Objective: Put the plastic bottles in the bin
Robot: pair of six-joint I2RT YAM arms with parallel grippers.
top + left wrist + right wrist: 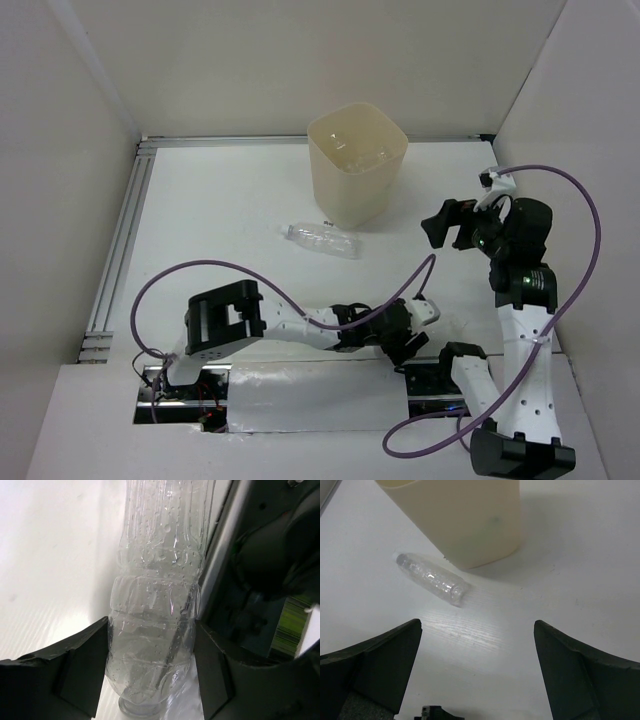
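Desk: white, walled on three sides; both arms were bolted at its near edge.
Bin: stood upright at the middle of the far edge, mouth open upward. Glints of clear plastic showed inside, but a count could not be made.
Right hand: hovered above the right side of the desk with its fingers spread wide and nothing between them. It faced the bin and the bottle lying beside it.
Left hand: lay low near the near edge, right of the middle and close to the right arm's base. Its fingers were closed onto a clear bottle, one pressing each side.
Held bottle: clear and ridged, with its long axis running straight out between the fingers, away from the wrist.
Loose bottle: lay on its side just beside the bin's near-left corner. Its long axis ran roughly along the far edge, slightly skewed. Its neck end pointed left.
Key relation: the bin lay toward the far edge from the left hand and a little to its left. The held bottle probably had to be lifted above the rim and carried forward.
Nearer arm for the loose bottle: both hands were about equally near it, and only the right one was free.
Writing: no brand, label or text could be read on either bottle or on the bin.
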